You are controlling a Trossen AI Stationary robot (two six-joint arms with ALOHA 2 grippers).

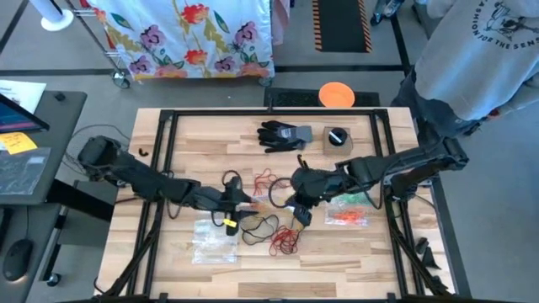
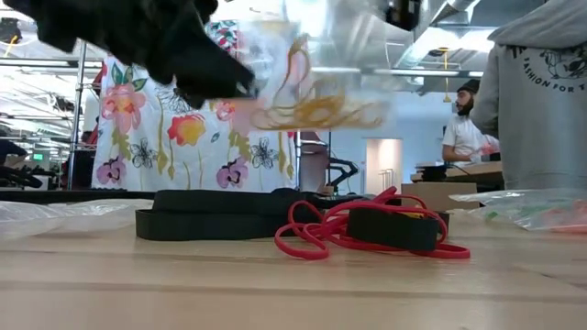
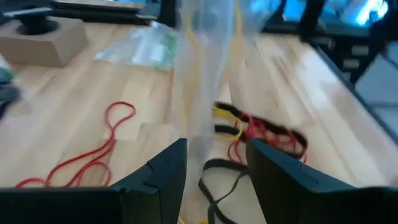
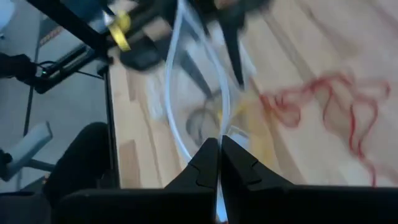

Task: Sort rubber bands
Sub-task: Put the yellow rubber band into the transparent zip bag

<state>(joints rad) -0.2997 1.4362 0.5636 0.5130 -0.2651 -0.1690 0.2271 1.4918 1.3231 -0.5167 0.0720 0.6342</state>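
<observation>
A clear plastic bag [image 2: 312,87] with yellow and orange rubber bands inside hangs in the air over the table's middle. My right gripper [image 4: 219,144] is shut on it. My left gripper [image 3: 214,152] is open and lower down, with one finger on either side of the bag's hanging part [image 3: 205,93]. I cannot tell whether the left gripper touches it. Loose red rubber bands [image 1: 265,178] and black ones [image 1: 261,225] lie on the wood below, and more red ones [image 1: 285,242] lie nearer the front. My right gripper pinches a thin edge of the clear bag [image 4: 219,127] between its two shut fingers. It comes slanting down from the table's right side. The bag runs on from the fingertips toward the left arm and is lifted clear of the table, with the bands gathered inside it.
A black glove [image 1: 282,135] and a small cardboard box [image 1: 337,139] lie at the far side. Clear bags with green and orange bands [image 1: 347,210] lie at the right, and another clear bag [image 1: 215,240] lies front left. A person [image 1: 480,50] stands past the far right corner.
</observation>
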